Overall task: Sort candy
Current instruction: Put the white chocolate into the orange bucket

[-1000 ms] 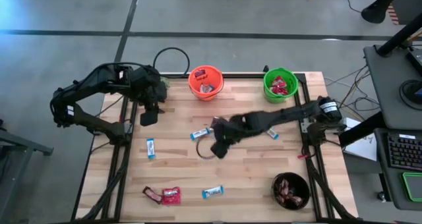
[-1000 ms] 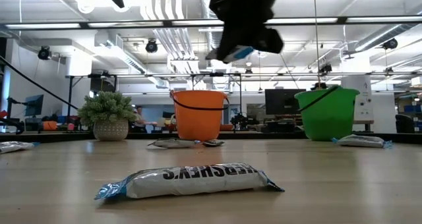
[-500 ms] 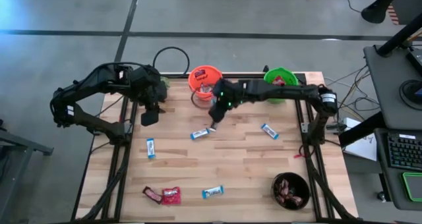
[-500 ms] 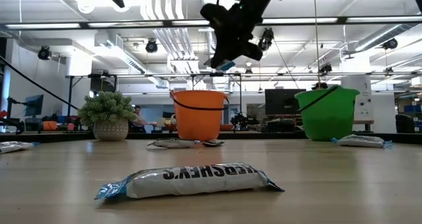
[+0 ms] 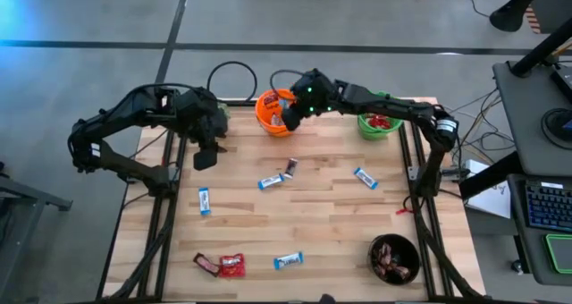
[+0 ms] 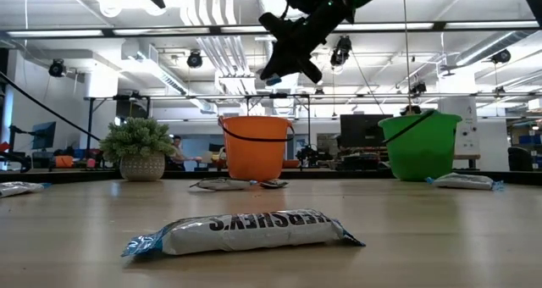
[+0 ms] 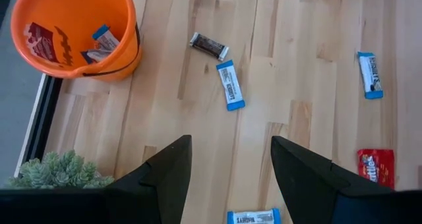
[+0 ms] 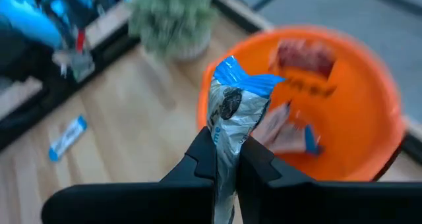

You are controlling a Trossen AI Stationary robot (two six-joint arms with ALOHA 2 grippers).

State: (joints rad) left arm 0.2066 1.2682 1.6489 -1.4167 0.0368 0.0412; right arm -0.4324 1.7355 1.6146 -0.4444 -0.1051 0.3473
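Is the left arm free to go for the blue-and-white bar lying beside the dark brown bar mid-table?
Probably yes. The left tool hangs open and empty above the table, and the blue-and-white bar lies bare ahead of it beside the dark brown bar. The right tool is away over the orange bucket.

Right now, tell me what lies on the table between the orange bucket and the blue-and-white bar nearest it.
In the left wrist view, a dark brown bar lies between the orange bucket and the blue-and-white bar; otherwise bare wood.
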